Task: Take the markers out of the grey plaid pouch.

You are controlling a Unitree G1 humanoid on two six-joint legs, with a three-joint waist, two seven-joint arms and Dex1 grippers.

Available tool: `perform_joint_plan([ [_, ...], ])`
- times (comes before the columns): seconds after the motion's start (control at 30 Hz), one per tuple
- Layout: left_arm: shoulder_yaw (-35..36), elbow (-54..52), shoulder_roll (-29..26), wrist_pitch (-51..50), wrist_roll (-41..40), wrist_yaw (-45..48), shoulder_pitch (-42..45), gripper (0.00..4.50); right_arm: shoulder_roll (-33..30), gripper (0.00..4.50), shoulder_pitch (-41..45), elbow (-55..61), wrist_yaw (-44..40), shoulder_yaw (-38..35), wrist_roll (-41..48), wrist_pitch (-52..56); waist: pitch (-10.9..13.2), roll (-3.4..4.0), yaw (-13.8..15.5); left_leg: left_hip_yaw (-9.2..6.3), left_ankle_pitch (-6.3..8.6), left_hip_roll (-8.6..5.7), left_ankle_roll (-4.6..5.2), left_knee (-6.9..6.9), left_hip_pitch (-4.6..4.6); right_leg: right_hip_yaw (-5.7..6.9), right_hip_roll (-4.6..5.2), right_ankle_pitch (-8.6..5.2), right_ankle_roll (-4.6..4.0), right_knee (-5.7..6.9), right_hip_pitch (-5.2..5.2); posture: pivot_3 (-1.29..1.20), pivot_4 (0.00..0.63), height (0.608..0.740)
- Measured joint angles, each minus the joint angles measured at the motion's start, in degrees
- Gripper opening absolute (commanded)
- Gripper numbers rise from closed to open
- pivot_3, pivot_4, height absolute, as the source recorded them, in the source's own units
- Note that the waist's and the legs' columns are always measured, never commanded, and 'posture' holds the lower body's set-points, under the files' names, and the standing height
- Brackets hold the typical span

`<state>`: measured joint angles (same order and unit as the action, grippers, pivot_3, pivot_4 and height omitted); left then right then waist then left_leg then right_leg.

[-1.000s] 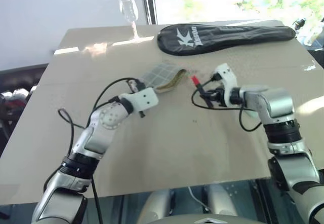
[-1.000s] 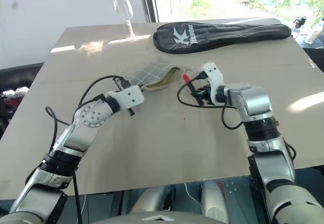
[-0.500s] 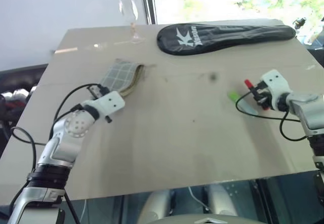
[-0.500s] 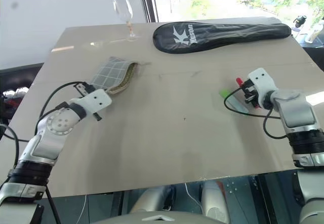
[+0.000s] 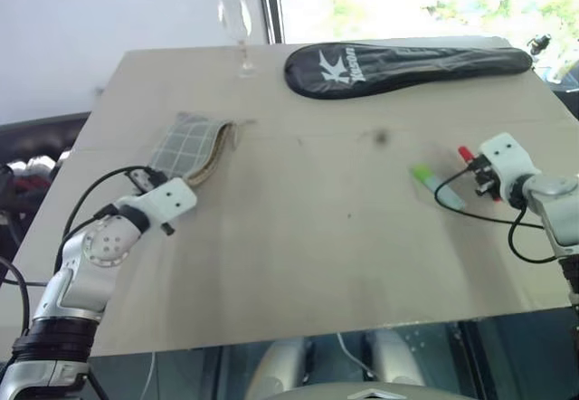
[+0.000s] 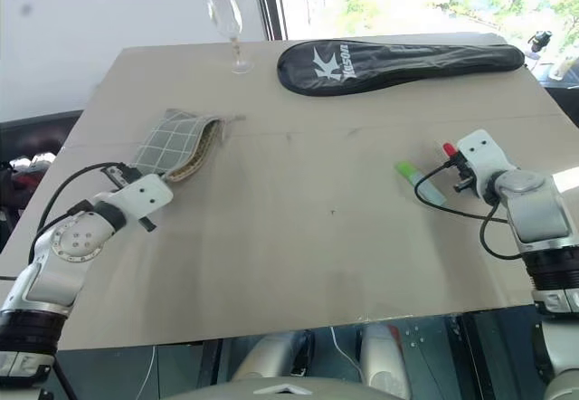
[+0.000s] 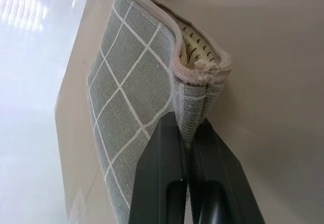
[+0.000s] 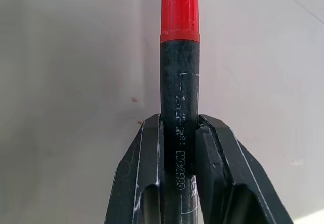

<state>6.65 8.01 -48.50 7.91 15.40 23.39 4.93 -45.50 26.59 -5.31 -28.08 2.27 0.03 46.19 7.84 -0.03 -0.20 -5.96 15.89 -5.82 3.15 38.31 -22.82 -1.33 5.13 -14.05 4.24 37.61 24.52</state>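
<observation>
On the beige wooden desk (image 5: pixel 298 246), the small grey plaid fabric pouch (image 5: pixel 185 147) lies at about 10 o'clock, its near end pinched in the left gripper (image 7: pixel 188 148). The green-capped marker (image 5: pixel 436 186) lies at 3 o'clock. Just right of it, the right gripper (image 8: pixel 178 133) holds the red-capped dark marker (image 8: pixel 179 72). The long black racket cover (image 5: pixel 407 59) lies at 1 o'clock, and the clear wine glass (image 5: pixel 237 24) stands at 11 o'clock.

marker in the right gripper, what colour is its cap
Red cap on a dark barrel, clearest in the right wrist view.
</observation>
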Motion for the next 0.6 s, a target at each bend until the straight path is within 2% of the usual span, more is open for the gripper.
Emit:
perform_joint_plan([
  [0.23,1.84,0.78,-2.04,5.39,-1.43,0.55,-3.74,0.00,-0.01,0.39,-1.87,1.81,0.14,-1.13,-0.58,-0.11,0.00,-0.01,-0.02,0.00,0.00,0.01,0.00,0.00,0.01,0.00,0.00,0.00,0.00,0.01,-0.01,0.00,0.150,0.740],
  [0.27,1.95,1.09,-2.37,5.65,-1.40,0.44,-3.76,0.32,-0.01,0.39,-1.90,1.84,0.13,-1.13,-0.58,-0.11,0.00,-0.01,-0.02,0.00,0.00,0.01,0.00,0.00,0.01,0.00,0.00,0.00,0.00,0.01,-0.01,0.00,0.150,0.740],
  [0.3,2.18,1.73,-2.94,6.02,-1.35,0.27,-3.80,0.32,-0.01,0.39,-1.96,1.90,0.10,-1.17,-0.60,-0.11,0.00,0.00,-0.04,0.00,0.00,0.01,0.00,0.00,0.02,0.00,0.00,0.00,0.00,0.01,-0.01,0.00,0.150,0.740],
  [0.33,2.23,2.17,-3.01,6.47,-1.10,-0.10,-3.79,0.71,-0.01,1.15,-2.00,1.93,0.01,-1.18,-0.66,-0.15,0.00,-0.01,-0.03,0.00,0.00,0.01,0.00,0.00,0.02,0.00,0.00,0.00,0.00,0.01,-0.01,0.00,0.150,0.740],
  [0.4,2.25,3.44,-3.02,6.50,-0.67,-1.09,-3.75,1.04,-0.01,1.39,-2.00,2.03,-0.37,-1.18,-0.62,-0.27,0.00,-0.01,-0.12,0.00,0.00,0.01,0.00,0.00,0.02,0.01,-0.01,0.00,0.00,0.01,-0.01,0.00,0.150,0.740],
  [0.43,2.24,4.61,-3.07,4.85,1.32,-2.86,-2.93,1.67,0.00,2.07,-2.53,2.08,-1.23,-1.10,-0.53,-0.32,0.00,0.00,-0.11,0.00,0.00,0.01,0.01,0.00,0.02,0.02,-0.01,0.00,0.00,0.02,-0.01,0.00,0.150,0.740],
  [0.47,2.28,5.17,-3.25,3.04,2.03,-3.72,-2.33,1.98,-0.26,2.49,-2.51,2.19,-1.35,-1.12,-0.62,-0.42,0.00,0.00,-0.15,0.01,0.00,0.00,0.01,0.00,0.02,0.01,-0.01,0.00,0.00,0.03,-0.01,0.00,0.150,0.740],
  [0.5,2.36,5.37,-3.33,1.92,2.50,-4.08,-1.91,2.15,-0.42,2.76,-2.51,2.23,-1.44,-1.13,-0.66,-0.42,-0.01,-0.02,-0.23,0.01,0.00,0.01,0.01,0.01,0.03,0.01,-0.02,0.00,0.00,0.04,-0.01,0.00,0.150,0.740],
  [0.6,2.54,5.74,-3.33,-2.29,3.22,-5.11,-0.50,2.17,-0.51,3.83,-2.50,2.97,-1.53,-1.16,-0.90,-0.35,-0.02,-0.04,-0.46,0.01,0.00,0.01,0.01,0.01,0.03,0.01,-0.02,0.00,0.00,0.06,-0.01,0.00,0.150,0.740],
])
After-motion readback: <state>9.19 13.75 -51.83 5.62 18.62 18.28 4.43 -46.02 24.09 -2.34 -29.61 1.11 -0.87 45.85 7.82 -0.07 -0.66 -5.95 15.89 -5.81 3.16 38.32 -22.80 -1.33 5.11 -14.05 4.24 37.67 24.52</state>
